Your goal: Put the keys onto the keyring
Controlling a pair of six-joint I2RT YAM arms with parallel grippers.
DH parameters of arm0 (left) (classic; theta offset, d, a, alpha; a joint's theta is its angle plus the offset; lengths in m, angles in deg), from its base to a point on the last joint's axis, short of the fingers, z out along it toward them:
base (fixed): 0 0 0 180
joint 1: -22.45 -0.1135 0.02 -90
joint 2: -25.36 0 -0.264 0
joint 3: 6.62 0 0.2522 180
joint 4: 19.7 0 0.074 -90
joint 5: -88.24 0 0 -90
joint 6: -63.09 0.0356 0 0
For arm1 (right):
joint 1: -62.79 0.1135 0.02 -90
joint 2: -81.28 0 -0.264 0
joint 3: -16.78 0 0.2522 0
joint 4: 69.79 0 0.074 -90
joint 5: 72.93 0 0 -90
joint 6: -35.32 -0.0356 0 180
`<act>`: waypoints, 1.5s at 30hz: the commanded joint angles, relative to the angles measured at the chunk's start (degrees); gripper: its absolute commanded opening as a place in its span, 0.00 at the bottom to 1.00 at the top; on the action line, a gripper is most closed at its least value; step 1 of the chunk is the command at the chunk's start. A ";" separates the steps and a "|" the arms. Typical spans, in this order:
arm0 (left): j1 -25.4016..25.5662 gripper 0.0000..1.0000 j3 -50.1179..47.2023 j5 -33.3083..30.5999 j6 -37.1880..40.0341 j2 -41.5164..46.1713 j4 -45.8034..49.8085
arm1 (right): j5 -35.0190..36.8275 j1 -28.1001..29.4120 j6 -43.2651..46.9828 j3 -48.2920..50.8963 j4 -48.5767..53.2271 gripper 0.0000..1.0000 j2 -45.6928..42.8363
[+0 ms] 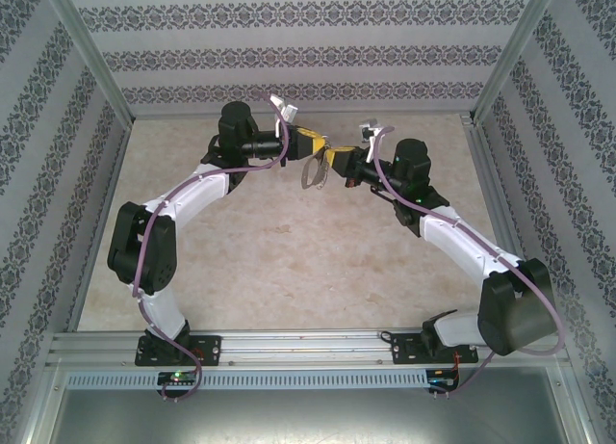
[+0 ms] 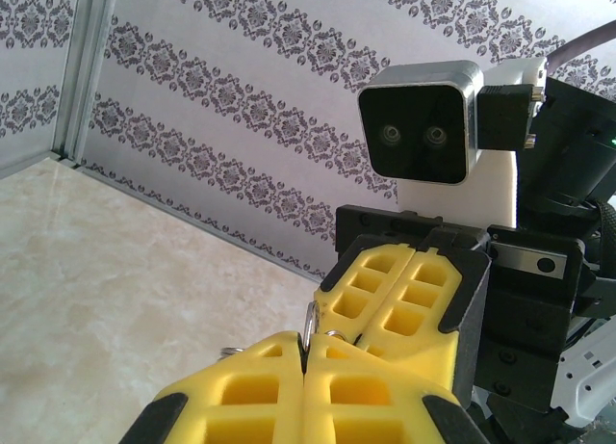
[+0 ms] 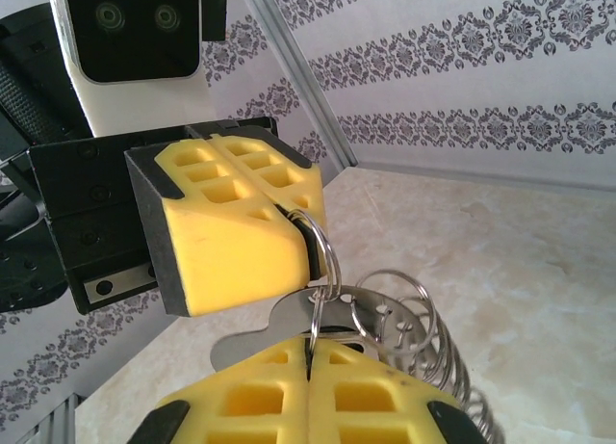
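My two grippers meet tip to tip in the air over the table's far middle. The left gripper (image 1: 320, 153) (image 2: 306, 343) (image 3: 298, 222) is shut on the keyring (image 3: 329, 244) (image 2: 310, 319), a thin silver ring standing out of its yellow pads. The right gripper (image 1: 334, 158) (image 3: 310, 343) (image 2: 361, 328) is shut on the keys' small pale loop (image 3: 314, 314), which is linked through that ring. A flat silver plate (image 3: 279, 309) with holes hangs there, and shows as a loop shape (image 1: 315, 172) below the tips.
Several more wire rings (image 3: 423, 319) trail off the plate to the right. The beige marble-look tabletop (image 1: 289, 251) lies well below both grippers. Patterned walls and metal posts (image 1: 96, 59) close in the back and both sides.
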 commanded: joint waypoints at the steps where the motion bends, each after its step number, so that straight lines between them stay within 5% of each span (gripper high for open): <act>1: 0.49 0.00 0.88 -0.44 -0.18 2.19 -1.91 | -1.45 0.52 0.72 -0.74 -0.76 0.00 -0.76; 32: 0.96 0.00 -0.06 -2.35 0.34 2.96 -2.35 | -0.35 6.94 6.69 -9.76 8.50 0.00 4.74; 45: 1.05 0.00 -2.13 -5.38 0.27 3.60 -4.34 | 2.44 4.85 5.38 -7.25 8.41 0.05 2.26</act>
